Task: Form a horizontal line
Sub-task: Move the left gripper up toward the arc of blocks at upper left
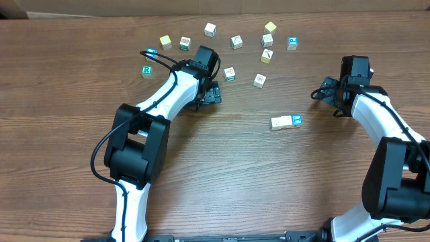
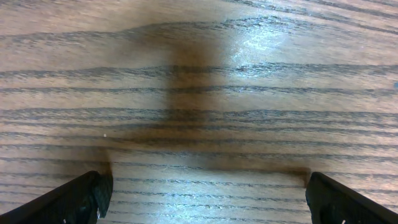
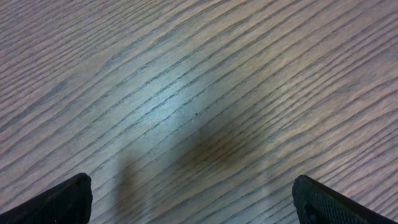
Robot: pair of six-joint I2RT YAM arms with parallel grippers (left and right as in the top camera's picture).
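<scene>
A short row of touching wooden cubes (image 1: 285, 122) lies right of the table's middle, cream on the left and a blue picture face at its right end. A cube with a green "R" (image 1: 147, 70) lies apart at the far left. My left gripper (image 1: 212, 94) is open and empty over bare wood, between the "R" cube and the row; its wrist view (image 2: 205, 199) shows only table. My right gripper (image 1: 324, 91) is open and empty, right of and behind the row; its wrist view (image 3: 193, 199) shows only table.
Several loose cubes are scattered along the back: a yellow one (image 1: 165, 42), a white one (image 1: 210, 29), a yellowish one (image 1: 270, 27), a blue-faced one (image 1: 292, 43), and two nearer ones (image 1: 230, 73) (image 1: 260, 81).
</scene>
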